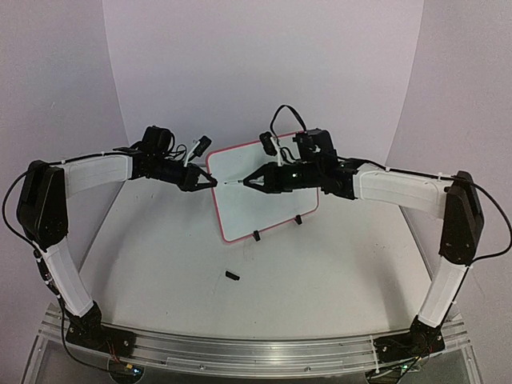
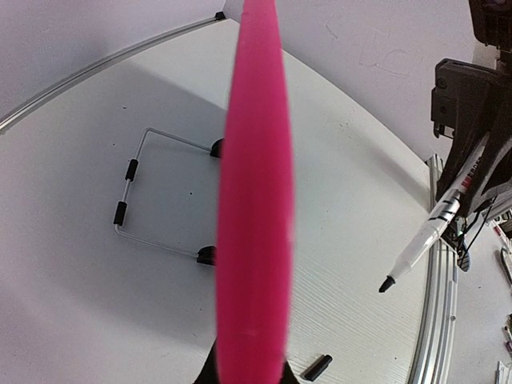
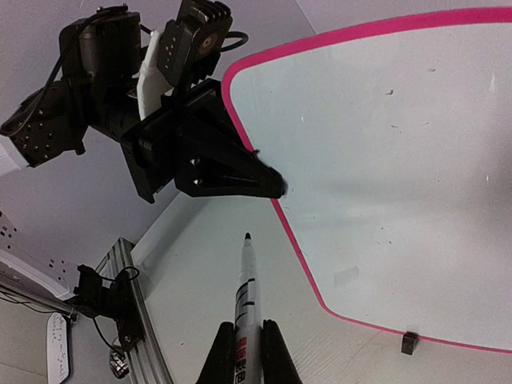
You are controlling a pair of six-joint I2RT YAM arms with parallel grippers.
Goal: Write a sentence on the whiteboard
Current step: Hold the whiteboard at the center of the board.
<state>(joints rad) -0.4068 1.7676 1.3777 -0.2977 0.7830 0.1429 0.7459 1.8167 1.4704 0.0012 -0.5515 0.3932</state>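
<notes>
- The whiteboard (image 1: 268, 204) stands at the middle of the counter (image 1: 336, 272) between the two arms. It rests on small black feet and leans back, with its white face toward the arm bases.
- Its long axis runs left to right, and the right end sits farther back than the left.
- The left pincer (image 1: 211, 182) is closed on the board's left edge, with the pink frame clamped between its fingers. In the left wrist view the frame runs edge-on up the middle.
- Behind the board a wire stand (image 2: 130, 170) lies flat on the counter.
- The right pincer (image 1: 250, 182) is shut around a marker (image 1: 238, 182), gripping the barrel.
- The marker lies nearly level, its long axis in line with the right forearm. Its bare black tip points left toward the left pincer.
- The tip hangs in front of the board's face near the left edge, and the left wrist view shows it apart from the surface.
- A small black cap (image 1: 233, 276) lies on the counter in front of the board, well apart from both pincers.
</notes>
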